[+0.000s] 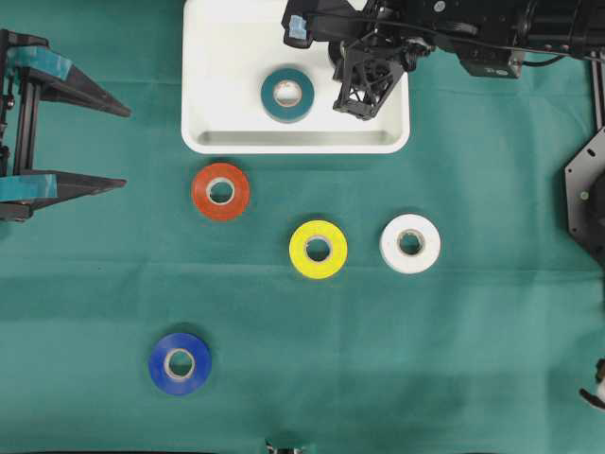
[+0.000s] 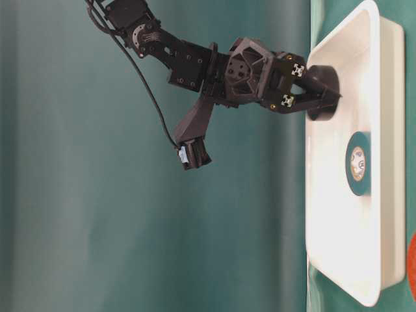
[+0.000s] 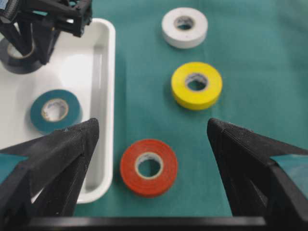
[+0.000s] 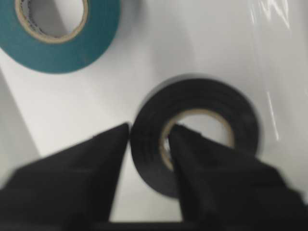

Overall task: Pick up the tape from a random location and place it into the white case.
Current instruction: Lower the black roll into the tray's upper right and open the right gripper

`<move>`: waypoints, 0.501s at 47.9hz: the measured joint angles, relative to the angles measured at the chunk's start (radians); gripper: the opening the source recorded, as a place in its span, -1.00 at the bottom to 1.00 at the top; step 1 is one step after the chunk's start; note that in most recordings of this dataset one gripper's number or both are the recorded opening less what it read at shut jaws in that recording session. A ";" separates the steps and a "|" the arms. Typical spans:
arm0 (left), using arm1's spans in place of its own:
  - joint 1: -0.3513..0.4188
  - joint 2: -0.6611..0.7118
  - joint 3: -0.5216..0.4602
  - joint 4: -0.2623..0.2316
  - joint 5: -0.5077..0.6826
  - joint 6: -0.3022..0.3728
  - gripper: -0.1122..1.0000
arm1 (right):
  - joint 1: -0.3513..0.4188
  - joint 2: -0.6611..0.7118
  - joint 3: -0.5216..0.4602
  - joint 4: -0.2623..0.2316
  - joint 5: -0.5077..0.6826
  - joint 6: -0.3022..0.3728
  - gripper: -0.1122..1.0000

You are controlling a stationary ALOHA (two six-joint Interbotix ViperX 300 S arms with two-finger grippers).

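Note:
A black tape [image 4: 207, 94] lies flat on the floor of the white case [image 1: 217, 57], near its right end. My right gripper [image 4: 150, 127] hangs over it, open a little. One finger is outside the roll and the other inside its hole, with a thin gap at the inner finger. A teal tape [image 1: 269, 95] lies flat in the middle of the case. From the left wrist the black tape [image 3: 12, 62] shows under the right arm. My left gripper [image 1: 125, 147] is wide open at the left edge and holds nothing.
On the green cloth in front of the case lie a red tape [image 1: 200, 191], a yellow tape [image 1: 299, 249], a white tape [image 1: 391, 243] and, further forward left, a blue tape [image 1: 161, 363]. The case's raised rim [image 3: 103, 57] stands beside the red roll.

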 measured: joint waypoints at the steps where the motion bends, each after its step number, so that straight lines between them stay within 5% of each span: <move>1: 0.000 0.000 0.000 0.000 0.000 0.000 0.98 | 0.000 0.002 0.000 0.000 -0.002 0.000 0.26; 8: 0.000 0.000 0.000 0.002 0.000 0.000 0.98 | 0.000 0.000 0.000 0.000 -0.002 0.002 0.82; 24: 0.000 0.002 -0.002 0.000 0.000 0.000 0.98 | 0.000 -0.002 0.000 0.000 0.009 -0.002 0.71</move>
